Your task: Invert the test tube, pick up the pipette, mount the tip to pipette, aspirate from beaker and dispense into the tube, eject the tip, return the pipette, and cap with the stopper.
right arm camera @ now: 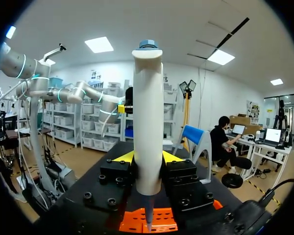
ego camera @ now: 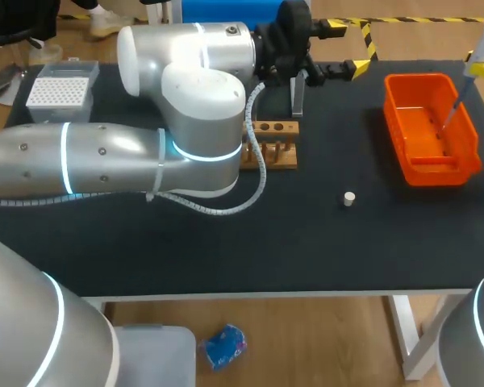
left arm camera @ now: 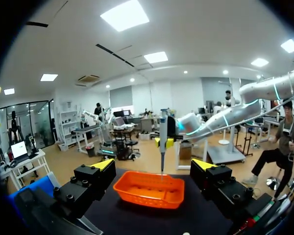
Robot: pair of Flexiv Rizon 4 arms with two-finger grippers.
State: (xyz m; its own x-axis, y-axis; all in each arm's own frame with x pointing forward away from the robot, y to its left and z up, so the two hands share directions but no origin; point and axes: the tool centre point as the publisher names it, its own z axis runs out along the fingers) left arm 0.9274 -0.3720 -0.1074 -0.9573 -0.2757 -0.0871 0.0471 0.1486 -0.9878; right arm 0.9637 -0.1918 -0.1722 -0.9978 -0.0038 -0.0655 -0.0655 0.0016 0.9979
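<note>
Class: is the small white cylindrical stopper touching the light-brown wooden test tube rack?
Apart. The head view shows bare black tabletop between the small white cylindrical stopper and the wooden test tube rack.

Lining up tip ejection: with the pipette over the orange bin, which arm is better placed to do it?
Left, likely. The right gripper is shut on the pipette, whose tip points into the orange bin. The left gripper is open and empty.

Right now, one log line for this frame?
left hand open, empty | right hand shut on pipette | pipette over bin | stopper on table
</note>
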